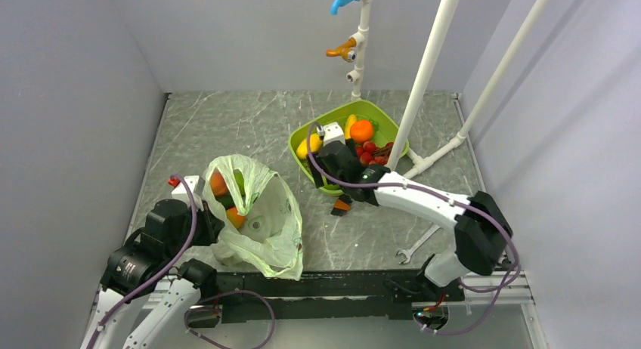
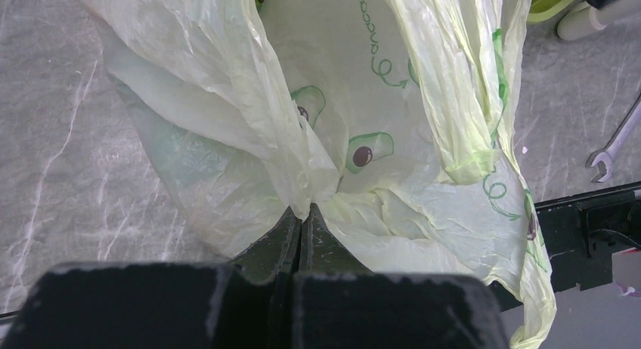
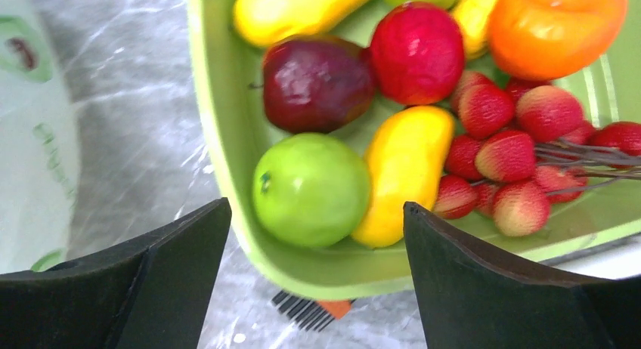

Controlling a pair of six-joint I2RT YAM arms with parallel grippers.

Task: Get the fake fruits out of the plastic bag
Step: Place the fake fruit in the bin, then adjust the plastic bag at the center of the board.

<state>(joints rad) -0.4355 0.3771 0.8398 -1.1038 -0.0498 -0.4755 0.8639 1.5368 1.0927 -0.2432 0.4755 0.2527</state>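
Note:
The pale-green plastic bag (image 1: 261,220) lies at the near left, mouth open. Orange fruit pieces (image 1: 218,184) and a green one (image 1: 240,184) show inside it. My left gripper (image 1: 210,222) is shut on a gathered fold of the bag (image 2: 363,100); in the left wrist view the fingertips (image 2: 289,227) pinch the film. My right gripper (image 1: 335,166) is open and empty above the near-left rim of the green tray (image 1: 384,121). In the right wrist view the gripper (image 3: 315,209) hangs over a round green fruit (image 3: 310,189) and a yellow oval fruit (image 3: 316,83) lying in the tray (image 3: 219,100).
The tray also holds yellow oval fruits (image 3: 404,168), red berries (image 3: 503,156), a red round fruit (image 3: 416,53) and an orange one (image 3: 555,28). A small orange-and-black brush (image 1: 342,206) lies by the tray. A wrench (image 1: 417,243) lies near right. White pipes (image 1: 427,69) rise behind the tray.

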